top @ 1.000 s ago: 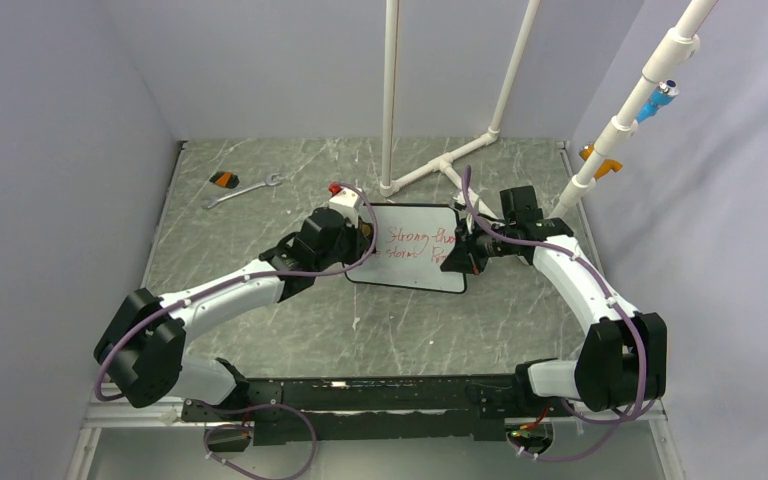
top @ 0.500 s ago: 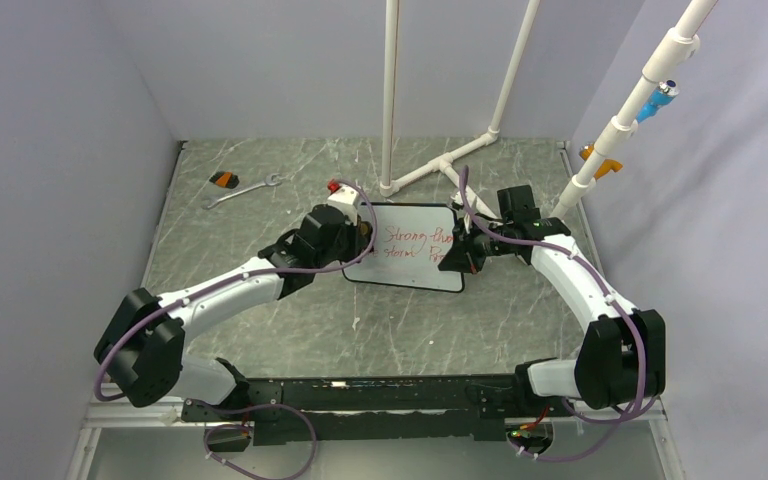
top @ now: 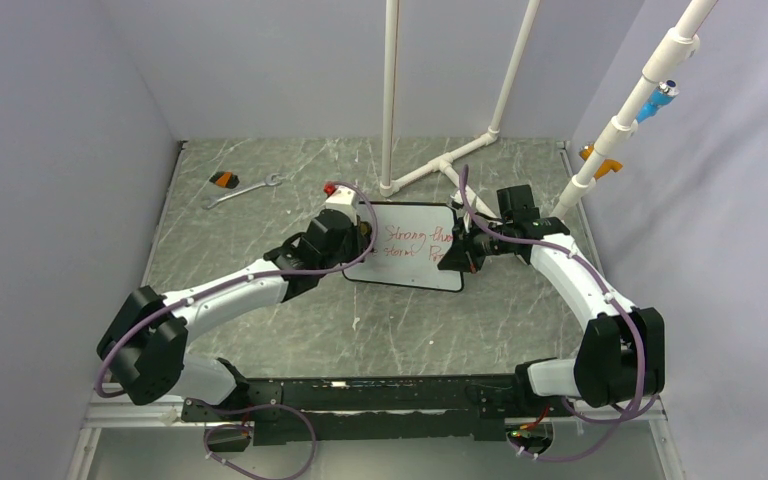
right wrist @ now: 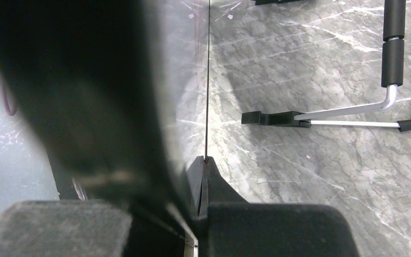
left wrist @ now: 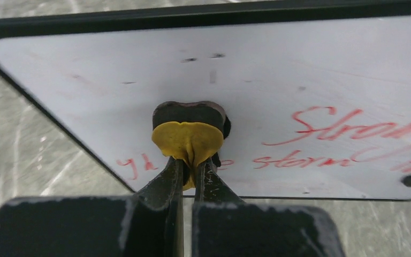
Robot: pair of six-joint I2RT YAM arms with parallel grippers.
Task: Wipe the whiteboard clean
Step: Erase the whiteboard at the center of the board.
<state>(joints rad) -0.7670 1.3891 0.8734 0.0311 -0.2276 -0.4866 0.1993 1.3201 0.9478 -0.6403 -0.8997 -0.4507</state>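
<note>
The left end effector point(left wrist: 191, 160) has its two fingers pinched together on a yellow eraser point(left wrist: 188, 140). The eraser's dark front pad presses flat against the whiteboard point(left wrist: 278, 75), low on the board's left part as the left wrist view shows it. Just right of the pad runs red handwriting point(left wrist: 332, 120) in two lines, and a few faint red strokes sit to the pad's left.

The right end effector point(right wrist: 203, 160) is clamped on the whiteboard's thin black frame. In its wrist view the frame runs edge-on as a fine dark line point(right wrist: 208, 80) straight up from the fingertips. Beyond that edge the wire stand point(right wrist: 353, 110), with black sleeves and feet, rests on the marbled desk point(right wrist: 299, 53).

From above, the whiteboard point(top: 415, 268) sits near the middle of the desk point(top: 260, 230), its written face turned upward. The left end effector point(top: 365, 232) is at its left side and the right end effector point(top: 452, 252) at its right side. A wrench point(top: 243, 190) lies well apart at the far left. White pipes point(top: 390, 90) rise behind the board.
</note>
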